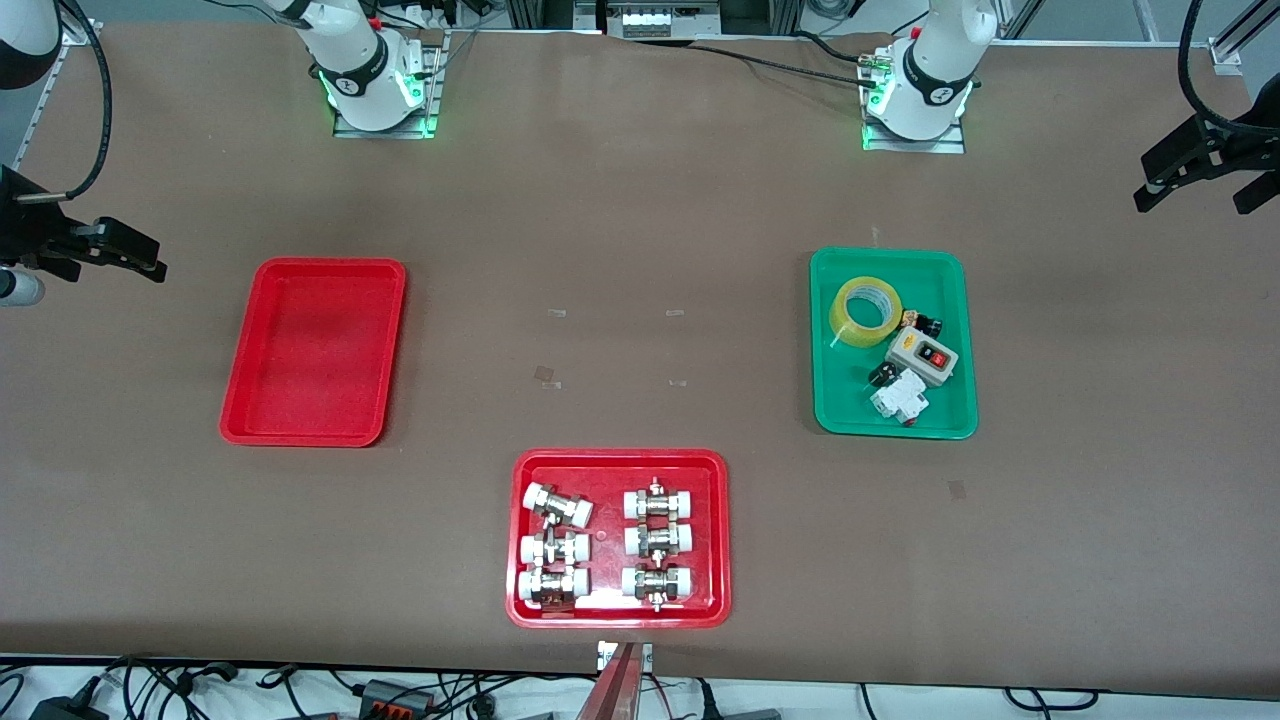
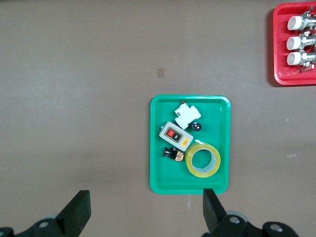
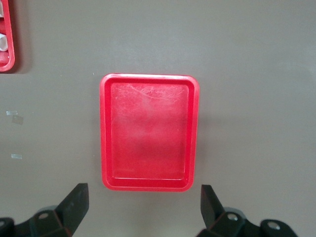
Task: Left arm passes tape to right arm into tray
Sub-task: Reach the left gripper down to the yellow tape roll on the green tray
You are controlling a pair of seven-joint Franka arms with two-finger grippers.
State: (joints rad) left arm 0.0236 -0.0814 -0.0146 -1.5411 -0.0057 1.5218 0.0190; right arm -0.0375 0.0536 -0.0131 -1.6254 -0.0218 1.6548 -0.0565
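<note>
While no writing can be read on the tape (image 2: 204,162), we see it lying in the green tray (image 2: 158,148) below our left gripper (image 2: 143,215), fingers spread, holding nothing. Our right gripper (image 3: 143,210) hangs likewise spread over the red tray (image 3: 105,133).

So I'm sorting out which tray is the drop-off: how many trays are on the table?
3. An empty red tray toward the right arm's end, a green tray holding the tape toward the left arm's end, and a wider red tray of pipe fittings nearest the front camera.
</note>
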